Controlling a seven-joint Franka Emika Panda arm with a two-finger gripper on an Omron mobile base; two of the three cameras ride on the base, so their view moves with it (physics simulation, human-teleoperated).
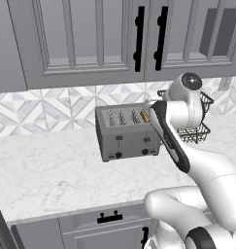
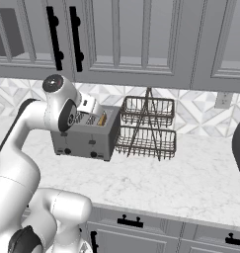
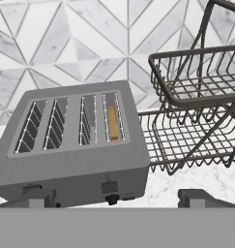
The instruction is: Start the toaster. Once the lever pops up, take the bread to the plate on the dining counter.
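At the near edge of the hand view, the gripper hangs with its two dark fingertips spread as wide as they go and nothing between them, poised above and in front of the toaster. Just beyond the fingertips lies the toaster's front face, where a dark lever sits over a black knob on the right-hand half; a second lever shows at the left. Behind the front face, the top carries four slots, and the bread stands on edge in the rightmost slot, its tan rim just showing. To start the toaster, the lever to press appears to be the right-hand one, since it serves the side holding the bread. A sound approach would lower one fingertip onto the top of that lever and push straight down along its track, keeping clear of the knob below. Pressing at an angle risks slipping off the small tab or shoving the toaster back along the counter. Just beside the toaster to the right stands a two-tier wire rack, close enough that the open fingers should stay clear of it. Farthest back rises the patterned tile wall, with grey cabinets above it.
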